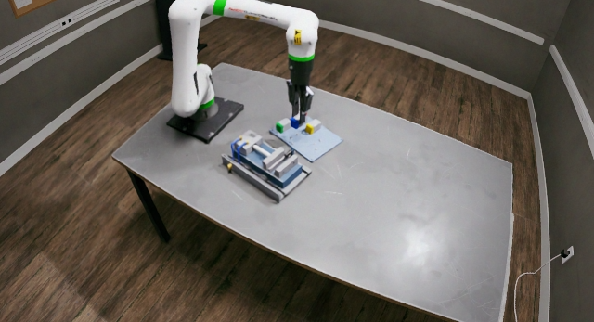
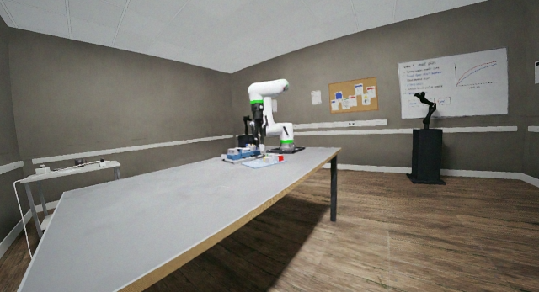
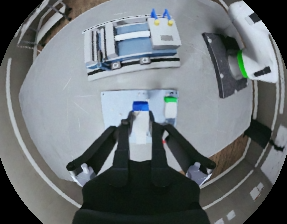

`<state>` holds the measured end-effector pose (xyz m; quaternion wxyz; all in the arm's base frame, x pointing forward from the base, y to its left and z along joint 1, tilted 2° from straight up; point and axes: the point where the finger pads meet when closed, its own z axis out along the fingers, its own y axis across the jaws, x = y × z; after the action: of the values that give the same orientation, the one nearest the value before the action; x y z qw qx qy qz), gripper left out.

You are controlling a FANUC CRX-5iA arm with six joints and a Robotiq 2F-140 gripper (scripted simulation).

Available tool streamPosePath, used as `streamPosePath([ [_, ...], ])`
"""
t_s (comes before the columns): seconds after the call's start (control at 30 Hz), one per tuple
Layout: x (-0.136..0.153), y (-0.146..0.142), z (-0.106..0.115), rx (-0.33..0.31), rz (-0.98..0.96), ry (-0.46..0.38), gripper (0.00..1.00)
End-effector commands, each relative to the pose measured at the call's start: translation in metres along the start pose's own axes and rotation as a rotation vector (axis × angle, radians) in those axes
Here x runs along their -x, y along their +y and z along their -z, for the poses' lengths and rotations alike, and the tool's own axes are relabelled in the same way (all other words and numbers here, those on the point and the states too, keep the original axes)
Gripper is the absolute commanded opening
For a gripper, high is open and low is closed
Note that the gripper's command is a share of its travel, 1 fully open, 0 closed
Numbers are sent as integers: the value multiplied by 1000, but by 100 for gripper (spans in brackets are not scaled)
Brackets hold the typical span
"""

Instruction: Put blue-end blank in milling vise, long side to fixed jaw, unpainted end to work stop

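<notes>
My gripper [image 1: 299, 119] [image 2: 258, 146] [image 3: 140, 116] is shut on the blue-ended blank [image 1: 294, 122] [image 3: 140, 106], fingers on its long sides, and holds it above the plate [image 1: 312, 149] [image 2: 258, 164] [image 3: 110, 102]. Its blue end points towards the vise in the wrist view. The green-ended blank [image 1: 280, 126] [image 3: 170, 100] and yellow-ended blank [image 1: 311, 128] [image 2: 267, 159] are on the plate; the yellow one is hidden in the wrist view. A red-ended blank [image 2: 280, 157] is there too. The vise [image 1: 292, 178] [image 3: 131, 47] has a hoseless end block [image 1: 287, 166]; its bars and work stop cannot be made out.
The hosed block [image 1: 249, 141] [image 3: 165, 38] is at the vise's end nearer the robot base [image 1: 223, 122] [image 3: 221, 65]. A light rod [image 1: 263, 150] [image 3: 132, 36] runs from it to the movable jaw [image 1: 274, 158] [image 3: 109, 40]. The vise stands beside the plate with a narrow gap between.
</notes>
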<state>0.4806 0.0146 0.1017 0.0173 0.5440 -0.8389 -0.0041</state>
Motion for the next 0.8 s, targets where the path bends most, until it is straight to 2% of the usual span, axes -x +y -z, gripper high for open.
streamPosePath([
  [0.0, 0, 0, 8, -1, 0, -1, 10],
  [0.1, 0, -1, 9, -2, 0, -1, 10],
  [0.57, 0, 0, 51, -1, 0, -1, 10],
  [0.77, 0, 0, 48, -2, 35, -1, 10],
])
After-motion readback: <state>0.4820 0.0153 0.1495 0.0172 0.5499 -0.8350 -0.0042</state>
